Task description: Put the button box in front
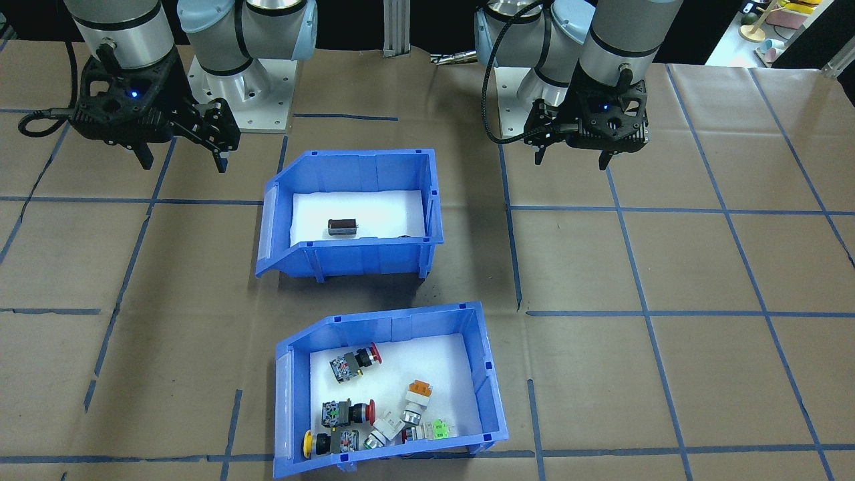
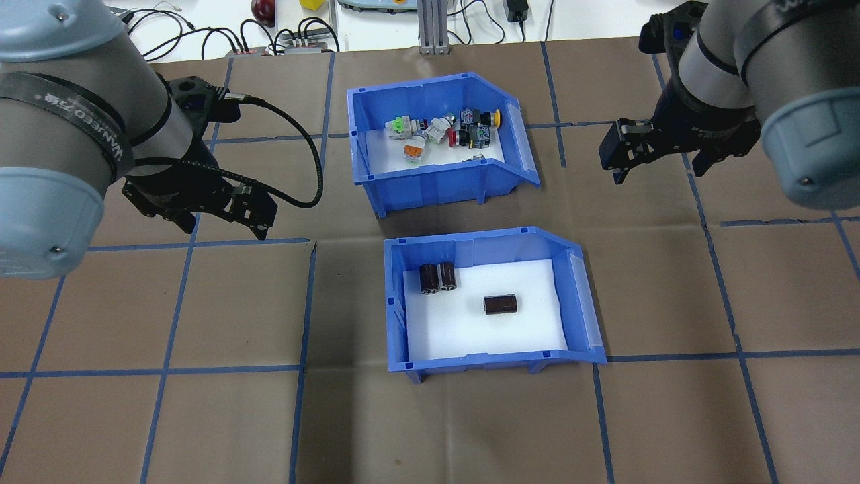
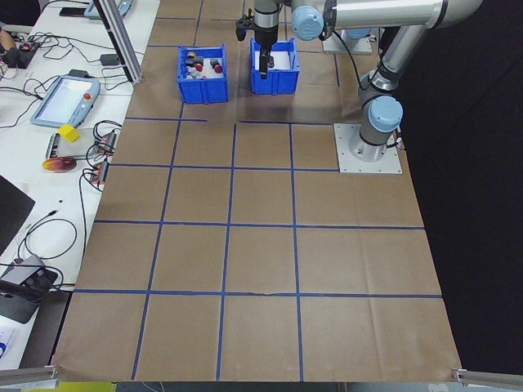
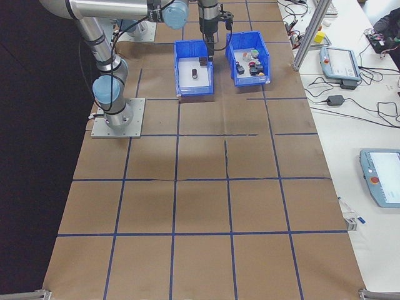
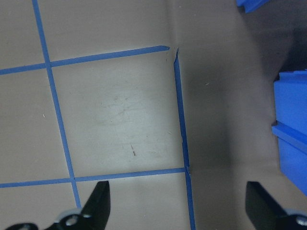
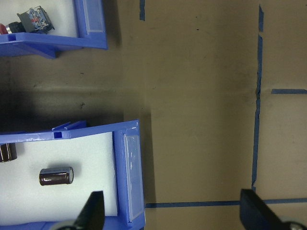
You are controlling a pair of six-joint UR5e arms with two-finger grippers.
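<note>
- Nearest me in the front-facing view, the button box [image 1: 491,407] sat on the brown worktop [image 1: 668,374], holding push-button switches [image 1: 347,413] with red, yellow, orange and green caps on its white lining.
- Just beyond it, apart by a strip of bare paper, I saw the second blue bin [image 1: 427,194], with a dark cylinder [image 1: 343,226] lying on its side.
- Farther back, the left end effector [image 1: 573,157] hung above the worktop on that view's right, fingers spread and holding nothing.
- The right end effector [image 1: 184,159] hung likewise on that view's left, fingers apart and empty, well clear of both bins.
</note>
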